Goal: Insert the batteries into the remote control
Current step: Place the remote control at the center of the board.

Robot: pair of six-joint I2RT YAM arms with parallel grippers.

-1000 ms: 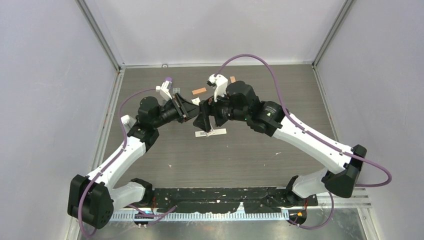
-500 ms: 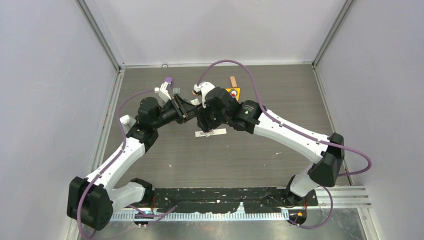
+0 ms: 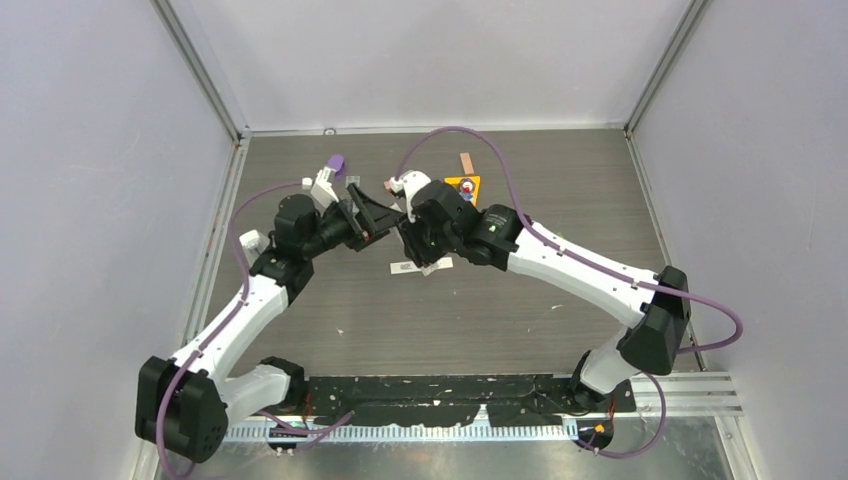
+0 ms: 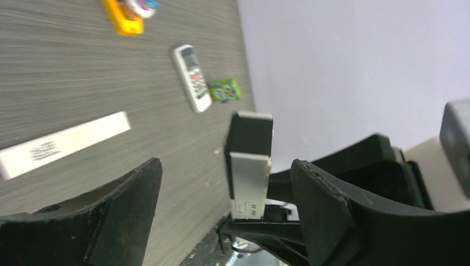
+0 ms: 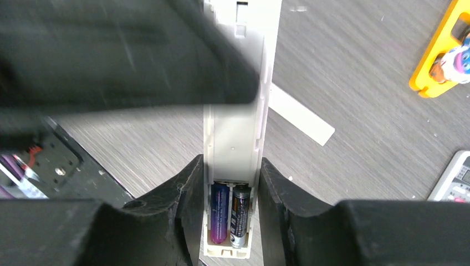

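Note:
The remote control (image 5: 235,138) is a long white bar held off the table, its back facing my right wrist camera. My right gripper (image 5: 231,172) is shut on its sides. Its uncovered compartment holds two batteries side by side, a blue-purple one (image 5: 219,213) and a dark one (image 5: 240,213). My left gripper (image 4: 226,172) stands open around the remote's other end (image 4: 249,172), with both fingers apart from it. In the top view the left gripper (image 3: 372,222) and the right gripper (image 3: 408,232) meet over the middle of the table. Other batteries are out of view.
A flat white strip (image 3: 420,266) lies on the table under the grippers. A yellow toy card (image 3: 462,187) and an orange-brown block (image 3: 465,162) sit further back. A second white remote (image 4: 191,77) lies beside a green packet (image 4: 224,90).
My left gripper has opened and let go of the remote. My right arm came down and its gripper closed on the remote.

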